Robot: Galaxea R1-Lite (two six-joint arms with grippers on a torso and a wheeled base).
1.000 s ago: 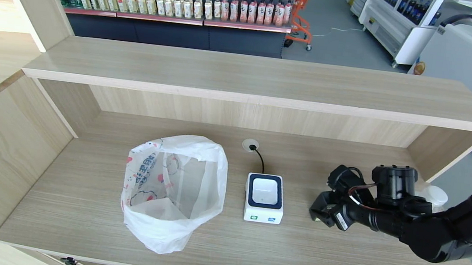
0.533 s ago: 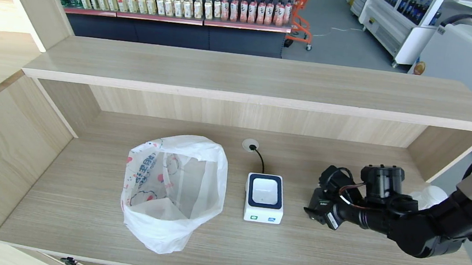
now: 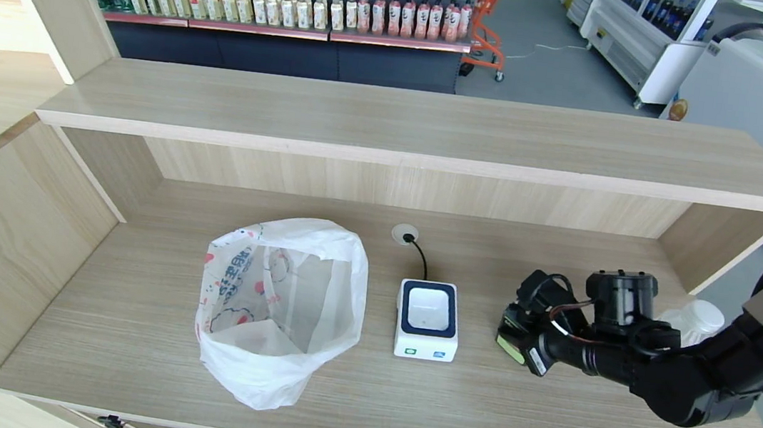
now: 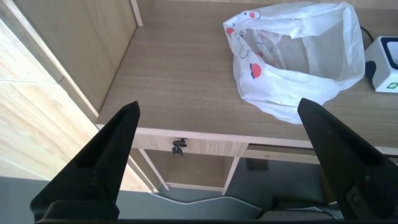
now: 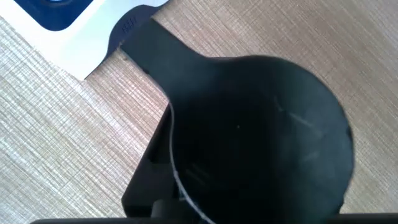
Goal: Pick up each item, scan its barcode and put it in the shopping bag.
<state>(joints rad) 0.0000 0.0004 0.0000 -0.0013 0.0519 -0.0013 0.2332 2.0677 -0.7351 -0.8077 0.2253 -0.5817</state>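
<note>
One dark round item (image 5: 261, 137) seems gripped by the right gripper (image 3: 514, 333), just beside the scanner (image 3: 428, 318), toward the right edge of the counter (image 3: 123, 335); the left gripper (image 4: 219, 112) is spread wide.

The left gripper (image 4: 219, 107) is seen with its two dark fingers (image 4: 99, 163) spread wide apart, and nothing is held between them. Beyond them a light wooden counter (image 4: 180, 81) is shown, bounded on one side by an upright wooden side panel (image 4: 81, 43). A white shopping bag (image 4: 298, 59) printed with red marks is set on the counter, slumped, with its mouth left open. Just beside the bag a white scanner (image 4: 382, 76) with a dark blue top is partly cut off. A small dark latch (image 4: 179, 147) is fitted under the counter's front edge. A pale wooden surface (image 4: 25, 124) is seen past the side panel.
</note>
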